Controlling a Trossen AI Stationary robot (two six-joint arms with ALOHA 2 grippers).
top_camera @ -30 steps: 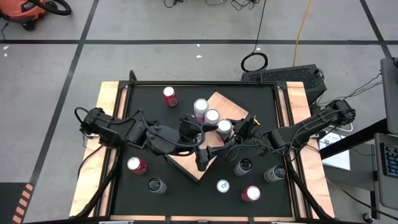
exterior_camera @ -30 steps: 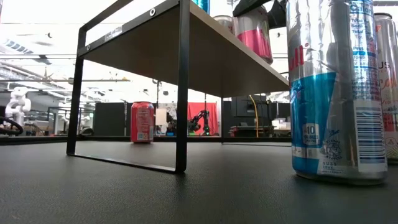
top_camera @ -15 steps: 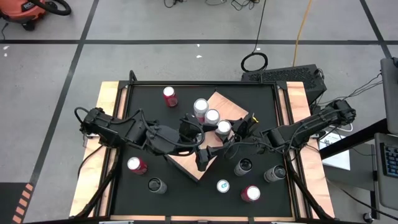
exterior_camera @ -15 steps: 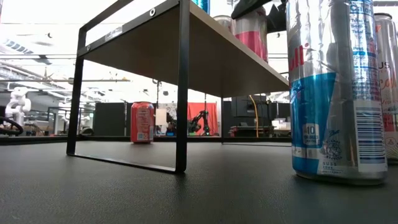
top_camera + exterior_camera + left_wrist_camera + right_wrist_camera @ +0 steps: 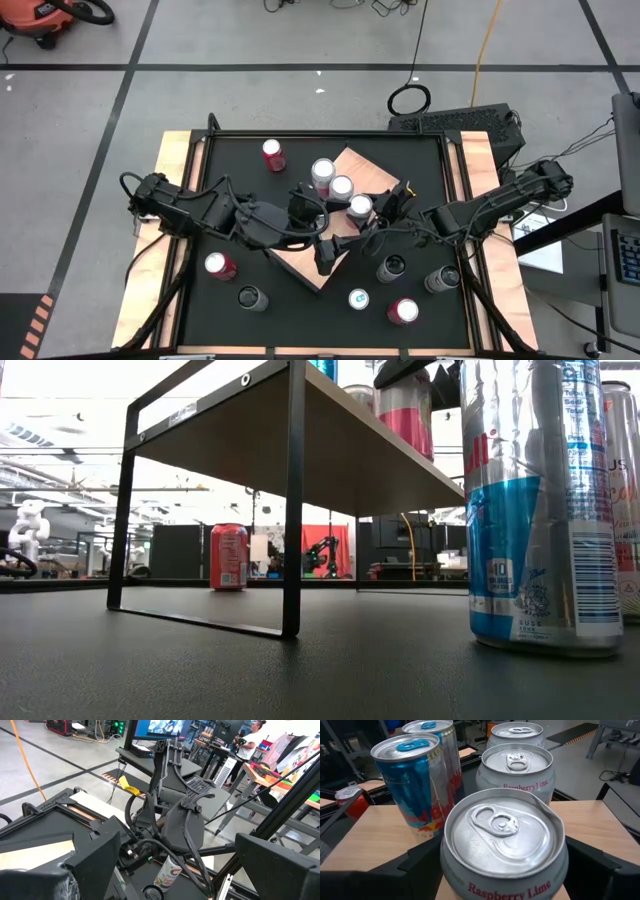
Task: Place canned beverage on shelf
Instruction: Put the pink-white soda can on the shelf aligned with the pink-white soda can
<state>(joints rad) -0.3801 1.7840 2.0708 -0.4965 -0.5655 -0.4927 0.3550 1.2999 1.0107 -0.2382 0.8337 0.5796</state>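
Observation:
The shelf (image 5: 345, 165) is a tan board on black metal legs (image 5: 293, 510), standing mid-table. Several cans stand on it in a row. The nearest one, a silver Raspberry Lime can (image 5: 504, 845), shows in the high view too (image 5: 361, 207). My right gripper (image 5: 375, 215) is open and reaches in from the table's right, one finger on each side of this can. My left gripper (image 5: 325, 262) hangs open over the shelf's near corner with nothing between its fingers. My right gripper has a finger (image 5: 422, 862) on either side of the Raspberry Lime can's wall (image 5: 451, 870), coming nearly level from the table's right. I cannot tell whether the pads touch it. The can stands upright on the shelf board (image 5: 375, 840).
On the shelf behind the can stand a blue-and-silver tall can (image 5: 415, 785) and a second Raspberry Lime can (image 5: 517, 767). Loose cans stand on the black tabletop: red ones (image 5: 273, 153) (image 5: 220, 265) (image 5: 404, 311), dark ones (image 5: 252, 297) (image 5: 392, 267), and a blue-silver one (image 5: 540, 510).

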